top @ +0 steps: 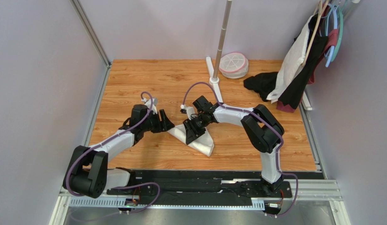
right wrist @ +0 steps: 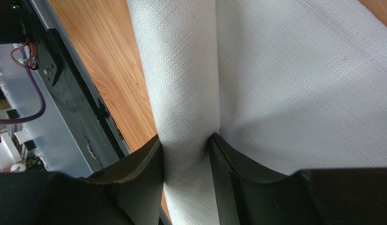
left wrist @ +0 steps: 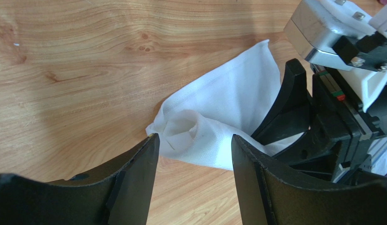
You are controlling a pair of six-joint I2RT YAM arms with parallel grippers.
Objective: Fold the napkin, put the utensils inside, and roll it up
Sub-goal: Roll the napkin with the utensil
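Note:
The cream-white napkin (top: 202,142) lies partly rolled on the wooden table between the two arms. My right gripper (top: 190,133) is shut on a rolled fold of the napkin (right wrist: 186,93), with cloth filling the gap between its jaws. My left gripper (top: 168,124) is open and empty at the napkin's rolled end (left wrist: 190,129). Its fingers (left wrist: 139,178) stand apart over the rolled end, not touching the cloth. The right gripper also shows in the left wrist view (left wrist: 294,112), resting on the napkin. The fork is hidden.
A white pole stand (top: 220,47) and a round white container (top: 233,64) stand at the back. A black cloth (top: 261,83) and garments on hangers (top: 298,61) are at the back right. A black rail (top: 218,176) runs along the near edge.

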